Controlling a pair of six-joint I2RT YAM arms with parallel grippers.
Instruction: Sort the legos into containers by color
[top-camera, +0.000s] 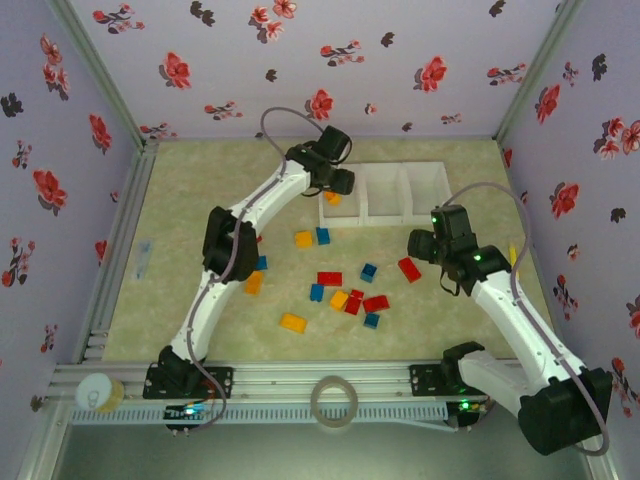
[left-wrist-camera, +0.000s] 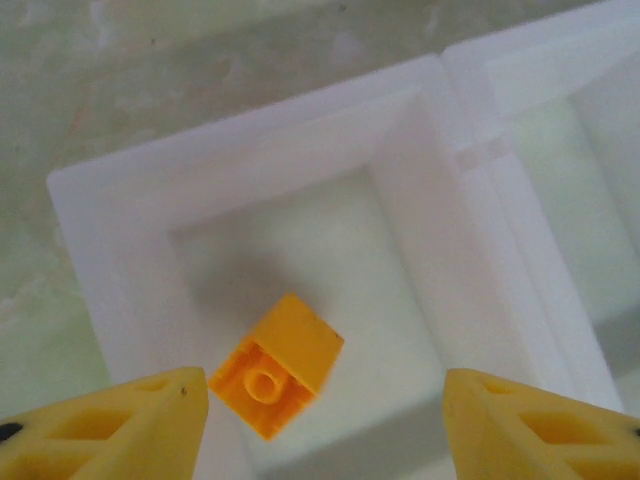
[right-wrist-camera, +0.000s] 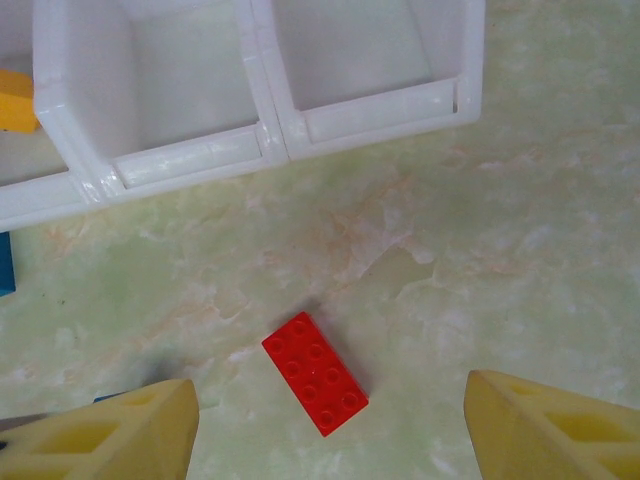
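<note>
Seen from above, at least five red, five blue and four orange legos (top-camera: 329, 279) lie loose mid-table (top-camera: 200, 200). One more orange brick (left-wrist-camera: 278, 365) sits in the left compartment of the white three-compartment tray (top-camera: 400, 215) near the far edge.

The left wrist view shows that brick underside up, below the left gripper (left-wrist-camera: 325, 400), which is spread and empty.

The right gripper (right-wrist-camera: 330, 390), jaws apart, hangs above a red brick (right-wrist-camera: 315, 372) without touching it.
</note>
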